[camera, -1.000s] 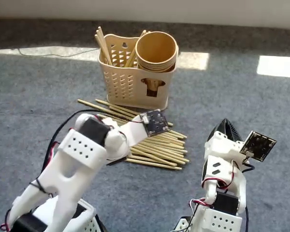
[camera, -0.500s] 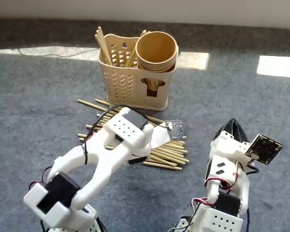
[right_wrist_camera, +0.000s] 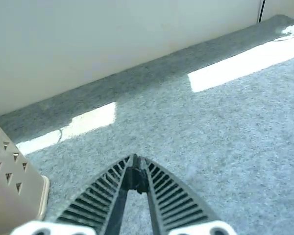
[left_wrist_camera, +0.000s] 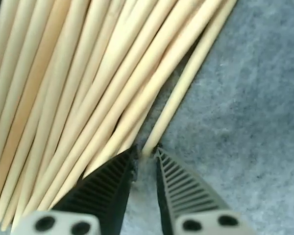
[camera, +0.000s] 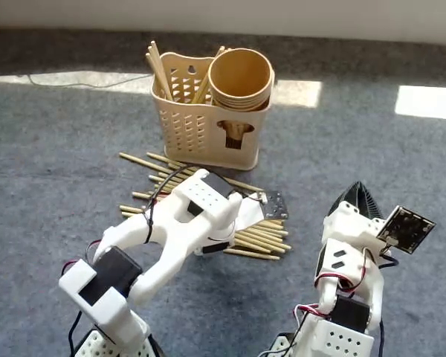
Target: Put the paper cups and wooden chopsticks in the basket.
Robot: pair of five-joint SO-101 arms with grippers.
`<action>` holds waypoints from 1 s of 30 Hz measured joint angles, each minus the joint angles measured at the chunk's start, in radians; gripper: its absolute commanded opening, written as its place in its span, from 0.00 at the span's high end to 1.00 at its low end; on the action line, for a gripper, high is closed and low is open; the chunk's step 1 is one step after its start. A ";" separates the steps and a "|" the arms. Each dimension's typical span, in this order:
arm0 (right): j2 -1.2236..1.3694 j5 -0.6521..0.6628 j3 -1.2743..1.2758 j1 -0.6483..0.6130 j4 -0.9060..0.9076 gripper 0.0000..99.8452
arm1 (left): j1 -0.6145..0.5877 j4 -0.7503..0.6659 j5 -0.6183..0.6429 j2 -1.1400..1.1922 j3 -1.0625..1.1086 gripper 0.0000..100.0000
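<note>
High view: showed the basket (camera: 193,137) upright at the far side of the grey surface (camera: 59,149), already holding the stacked paper cups (camera: 240,78) at one end and a few wooden chopsticks (camera: 160,71) leaning out of the other, so judged the cup half of the job done. Found the loose chopsticks (camera: 264,238) fanned flat just in front of the basket, partly under the left arm (camera: 201,204), which was bent low over them (presumably to work from the pile's edge, where one stick is easiest to single out). Found the right gripper (camera: 354,197) nearly level and well apart from the pile, likely kept clear of the working arm.

Left wrist view: caught the left gripper (left_wrist_camera: 146,152) with fingers a narrow slit apart, tips down at the end of the outermost chopstick (left_wrist_camera: 186,83), not closed on it by the look. Looked pale, smooth, round and slim, packed side by side and touching; probably prone to roll.

Right wrist view: showed the right gripper (right_wrist_camera: 135,164) with fingers closed on nothing, aimed over bare surface toward the wall (right_wrist_camera: 88,39), a corner of the basket (right_wrist_camera: 10,186) in sight.
</note>
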 measured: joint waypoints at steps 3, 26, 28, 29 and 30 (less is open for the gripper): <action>0.000 0.000 0.000 0.000 0.000 0.99 | 0.003 0.000 -0.002 0.000 0.000 0.99; 0.000 0.000 0.000 0.000 0.000 0.99 | 0.002 0.180 0.002 -0.080 0.032 0.92; 0.000 0.000 0.000 0.000 -0.003 0.99 | 0.002 0.183 0.008 -0.123 0.054 0.90; 0.000 0.000 0.000 0.000 -0.005 0.99 | 0.002 0.183 0.025 -0.143 0.066 0.91; 0.000 0.000 0.000 0.000 -0.006 0.99 | 0.002 0.183 0.040 -0.157 0.072 0.91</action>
